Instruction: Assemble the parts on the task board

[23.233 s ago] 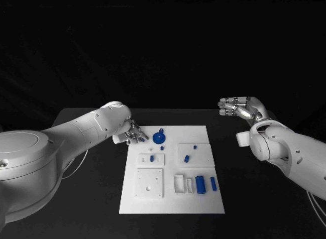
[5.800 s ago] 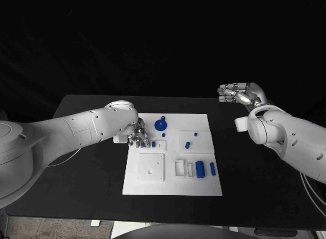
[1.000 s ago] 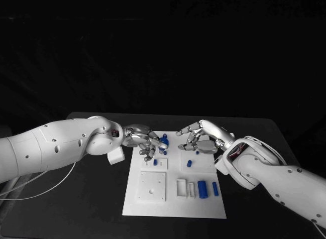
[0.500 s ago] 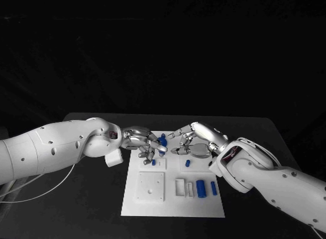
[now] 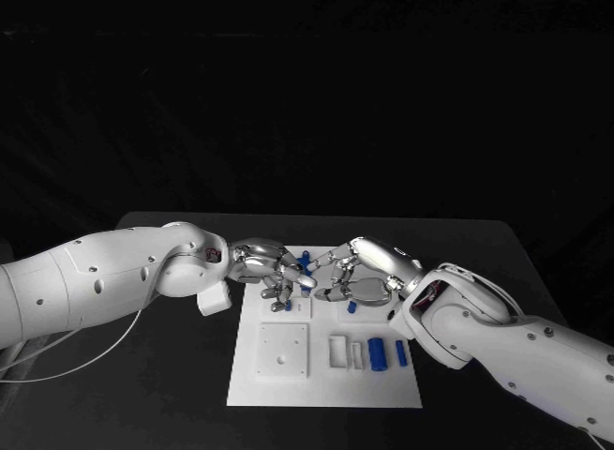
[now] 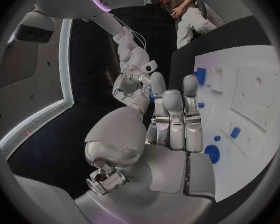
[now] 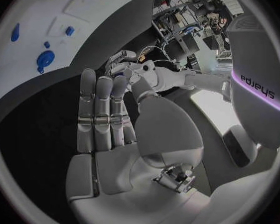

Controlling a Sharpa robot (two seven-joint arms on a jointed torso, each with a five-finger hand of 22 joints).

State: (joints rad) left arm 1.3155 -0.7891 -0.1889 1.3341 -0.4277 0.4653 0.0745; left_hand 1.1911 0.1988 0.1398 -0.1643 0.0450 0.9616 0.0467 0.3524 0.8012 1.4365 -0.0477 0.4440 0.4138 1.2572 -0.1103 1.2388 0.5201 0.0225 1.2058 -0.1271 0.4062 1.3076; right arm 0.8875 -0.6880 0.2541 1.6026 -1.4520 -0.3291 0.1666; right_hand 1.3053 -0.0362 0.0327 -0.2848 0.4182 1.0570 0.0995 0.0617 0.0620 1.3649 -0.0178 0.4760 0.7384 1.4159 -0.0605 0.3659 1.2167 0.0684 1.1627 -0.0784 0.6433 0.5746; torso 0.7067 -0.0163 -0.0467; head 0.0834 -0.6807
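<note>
Most of the small blue parts [image 5: 379, 352] lie on the white task board [image 5: 287, 389] on the surface. They look light, hard and slippery; pinch one by its sides. Left robot hand [image 5: 270, 273] and right robot hand [image 5: 352, 278] hover close together, the left one holding a small blue part, the right one empty.

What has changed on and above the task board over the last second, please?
The right robot hand has come further in over the far part of the task board, toward the left robot hand, so the two now sit close together. The left one has hardly moved. The left one holds a small blue part. The blue cylinders at the near right lie as before.
</note>
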